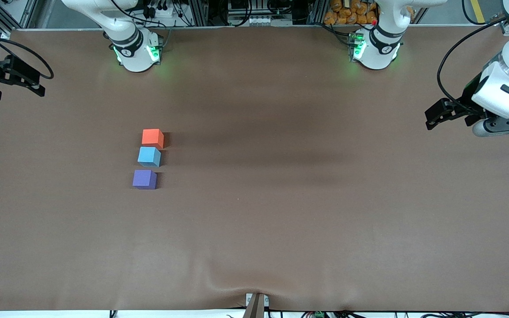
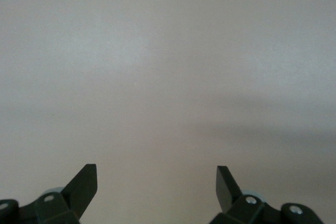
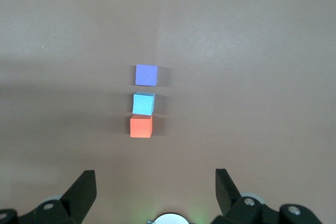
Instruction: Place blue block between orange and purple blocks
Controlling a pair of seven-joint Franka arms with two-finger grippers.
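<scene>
1. Where the three cubes lie in a short column at centre-left of the front view, the blue block (image 1: 149,156) sits between the orange block (image 1: 153,138), above it in the frame, and the purple block (image 1: 144,179), below it; the task's arrangement appears complete.
2. Blue and orange edges nearly touch in the right wrist view, whereas a slim strip of bare surface (image 1: 281,212) separates blue from purple; the column slants slightly, so the spacing is uneven but the order is correct.
3. At the far left edge of the frame, the right pincer (image 1: 13,81) hangs released and empty, well apart from the cubes; its wrist camera looks down on all three.
4. At the right edge of the frame, the left pincer (image 1: 446,115) waits, likewise released and empty, over bare surface.
5. Both arms seem drawn aside to leave the blocks undisturbed.
6. Nothing stands near the cubes; only the two arm bases along the upper edge and a small fixture at the bottom edge share the surface.
</scene>
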